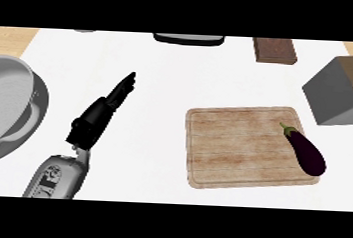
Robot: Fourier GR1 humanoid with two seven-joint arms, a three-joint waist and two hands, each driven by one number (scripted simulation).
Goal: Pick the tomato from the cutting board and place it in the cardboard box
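Dark purple eggplant (306,151) with green stem on pale, grained wooden cutting board (237,148); black left hand (98,118); white counter (174,71).

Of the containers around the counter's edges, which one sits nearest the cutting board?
The grey cardboard box, just beyond the cutting board's far right corner. The metal pan lies far off at the left edge, past the left hand.

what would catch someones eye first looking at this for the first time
Probably the dark purple eggplant lying on the right edge of the wooden cutting board; no tomato shows anywhere. Next, the left hand, black with straight fingers, reaching over the white counter between the board and the grey pan at the left edge.
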